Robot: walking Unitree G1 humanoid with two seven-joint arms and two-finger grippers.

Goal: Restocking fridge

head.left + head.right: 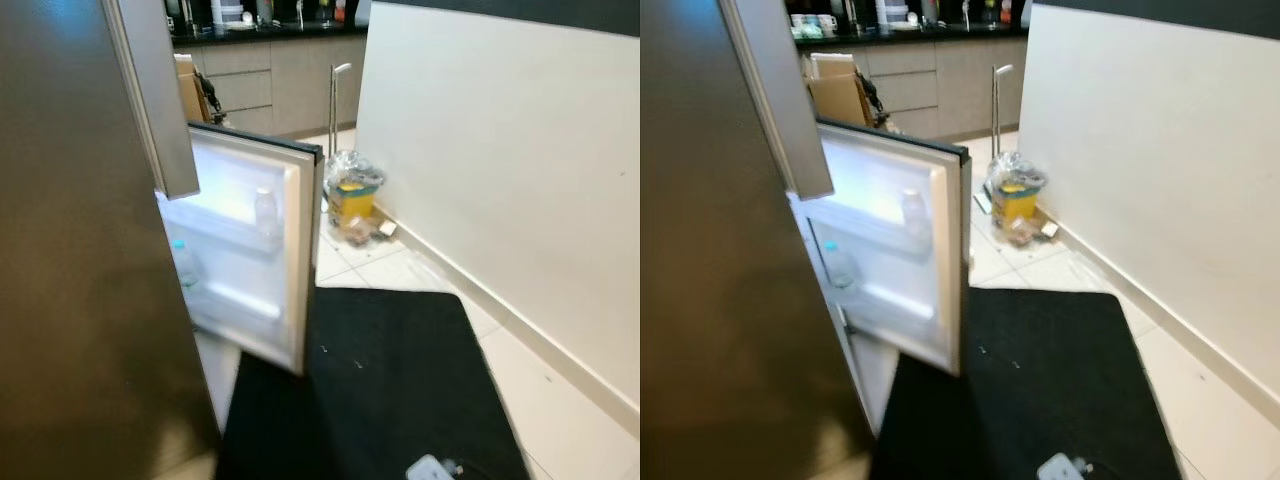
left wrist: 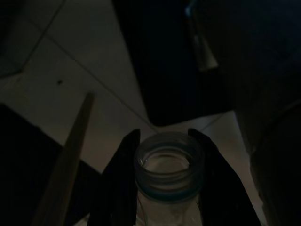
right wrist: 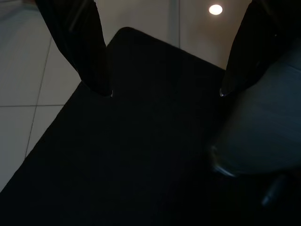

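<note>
The fridge (image 1: pixel 80 250) fills the left of the head views, and its lower door (image 1: pixel 250 240) stands open. A clear bottle (image 1: pixel 265 212) sits on the door's upper shelf, and another bottle with a blue cap (image 1: pixel 183 265) stands lower inside. In the left wrist view my left gripper (image 2: pixel 163 141) is shut on the neck of a clear glass bottle (image 2: pixel 169 165), which points at the tiled floor. In the right wrist view my right gripper (image 3: pixel 165 93) hangs open over the black mat (image 3: pixel 141 155), with nothing between its fingers.
A black mat (image 1: pixel 390 380) covers the floor before the fridge. A long white wall (image 1: pixel 500 170) runs along the right. A plastic bag with a yellow box (image 1: pixel 352 192) lies by the wall's far end, and kitchen cabinets (image 1: pixel 270 80) stand behind. A small white object (image 1: pixel 430 468) lies on the mat's near edge.
</note>
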